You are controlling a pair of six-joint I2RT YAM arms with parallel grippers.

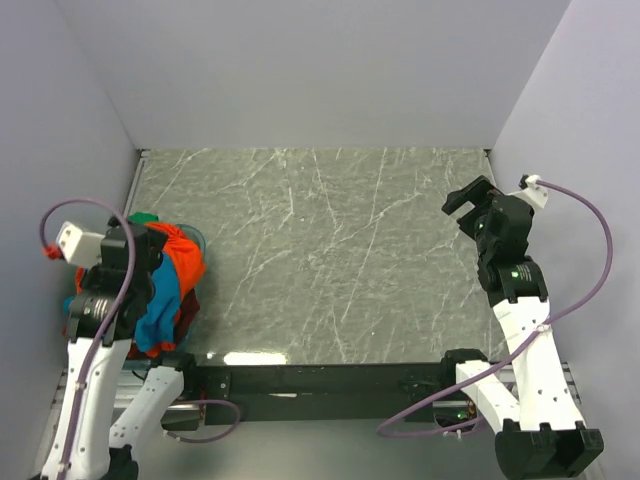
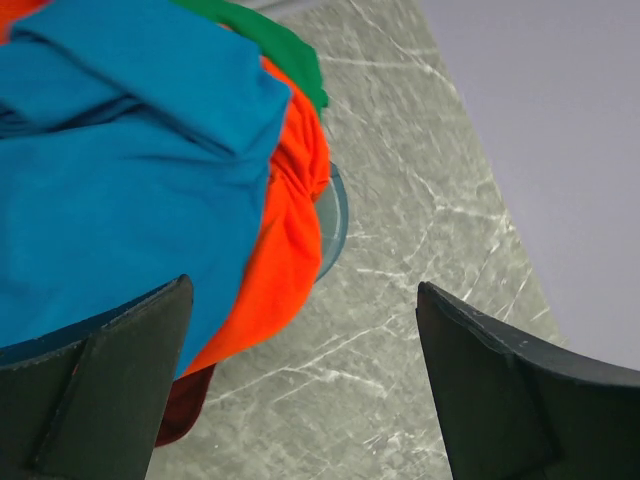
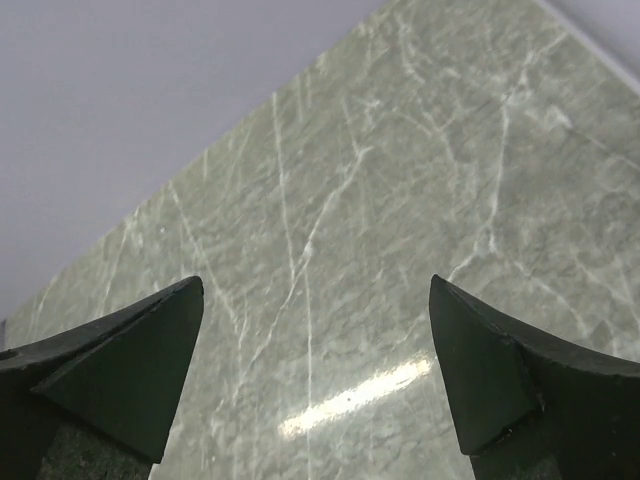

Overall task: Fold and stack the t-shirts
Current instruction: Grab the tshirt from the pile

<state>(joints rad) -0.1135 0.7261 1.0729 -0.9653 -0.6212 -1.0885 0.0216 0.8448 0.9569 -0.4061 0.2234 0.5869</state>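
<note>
Your left gripper [image 2: 303, 296] wide apart, empty, above t-shirts heap [image 2: 130, 170]; right gripper [image 3: 316, 290] also open, empty, but above bare table. Heap lies lengthwise near-to-far.

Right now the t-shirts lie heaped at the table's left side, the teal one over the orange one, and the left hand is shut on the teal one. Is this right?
Not quite: the left hand is open; the left wrist view shows its fingers wide apart, gripping nothing. The rest stands: t-shirts heaped at the left, teal one over the orange one.
</note>
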